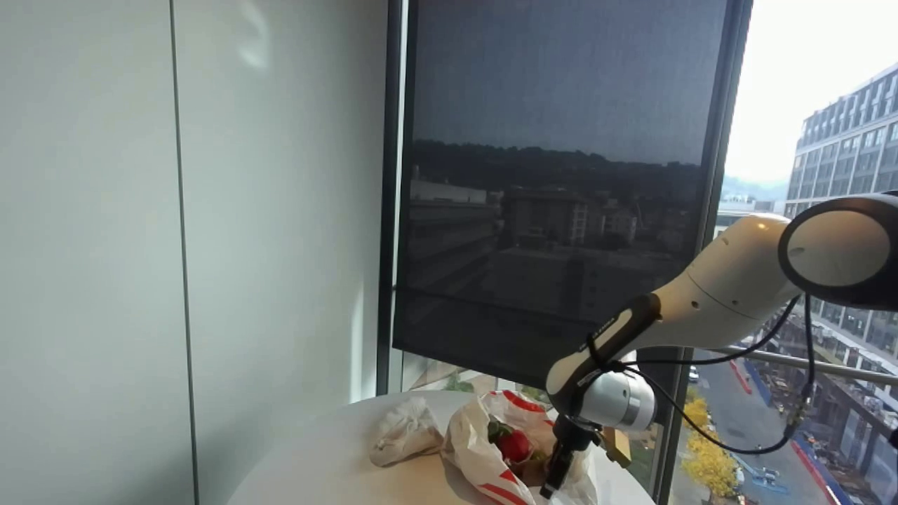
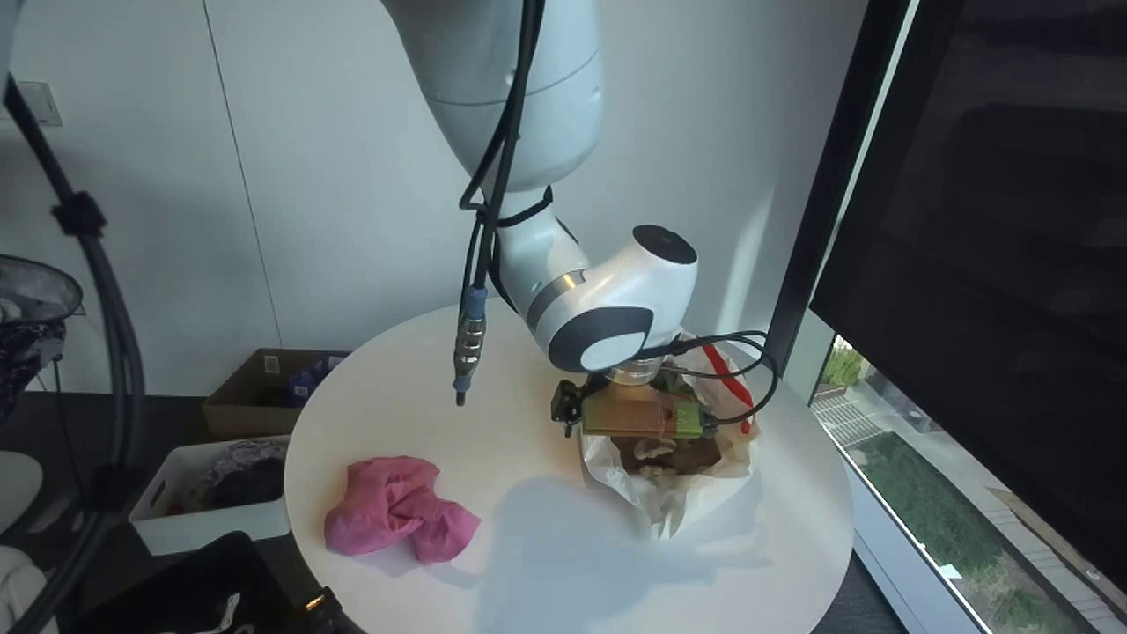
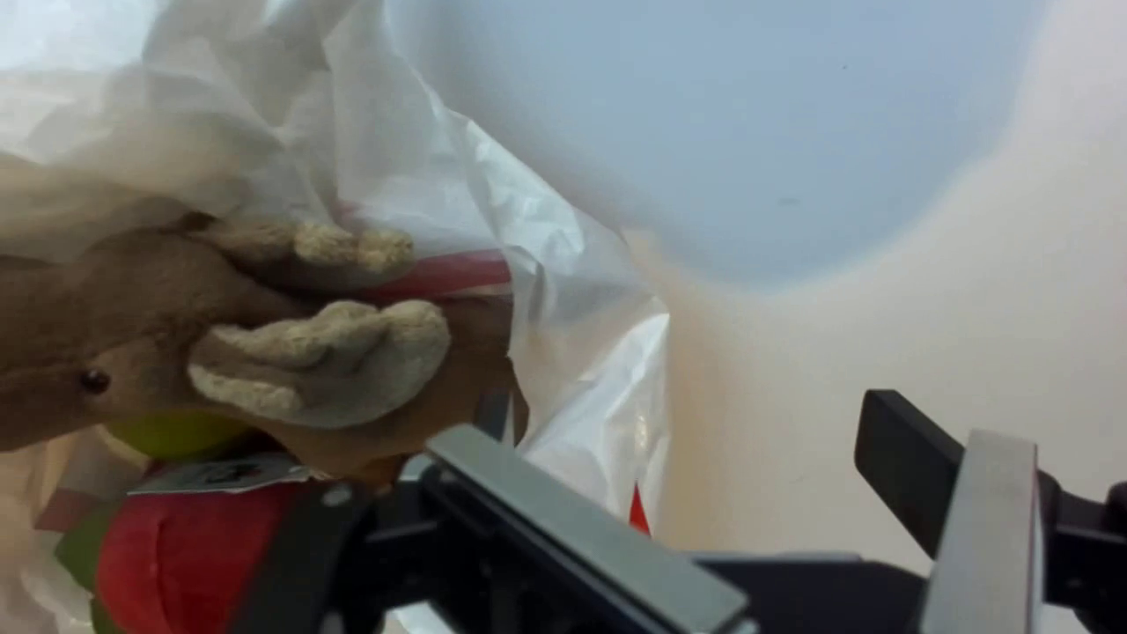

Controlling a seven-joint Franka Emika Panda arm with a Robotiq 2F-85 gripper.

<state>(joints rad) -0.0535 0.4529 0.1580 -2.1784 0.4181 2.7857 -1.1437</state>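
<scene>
The gripper (image 3: 691, 418) is spread wide at the edge of the bag (image 3: 581, 370), in which a plush moose (image 3: 158, 308) and a red thing (image 3: 189, 546) are seen.

Counter (image 2: 528, 453): round, plain white top. Noted directly on it: one white plastic bag (image 2: 673, 506) with red markings, standing open-mouthed; one crumpled pink cloth (image 2: 396, 511), well apart from the bag; in an exterior view, one crumpled whitish item (image 1: 407, 431), material undetermined, just beside the bag.
</scene>
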